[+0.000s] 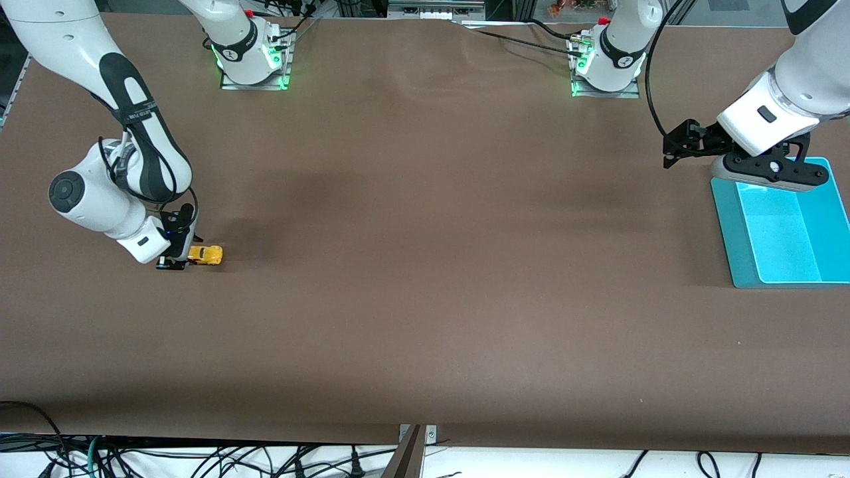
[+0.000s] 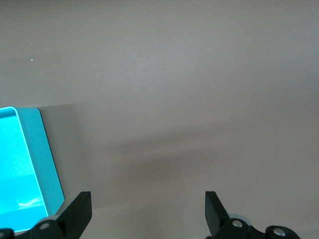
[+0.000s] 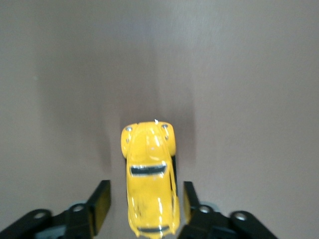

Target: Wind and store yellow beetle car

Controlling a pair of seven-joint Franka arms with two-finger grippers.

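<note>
The yellow beetle car [image 1: 206, 254] sits on the brown table near the right arm's end. My right gripper [image 1: 174, 262] is low at the table, right at the car. In the right wrist view the car [image 3: 149, 179] lies between the open fingers [image 3: 101, 199], with a gap on each side, so the gripper [image 3: 145, 193] is around the car's rear half and not gripping it. My left gripper [image 1: 672, 147] is open and empty, up over the table beside the teal bin [image 1: 727, 232]; its view [image 2: 147, 201] shows bare table between the fingers.
The teal bin [image 2: 49, 164] is an empty open tray at the left arm's end of the table. The arm bases [image 1: 255, 63] stand along the table edge farthest from the front camera. Cables hang below the near edge.
</note>
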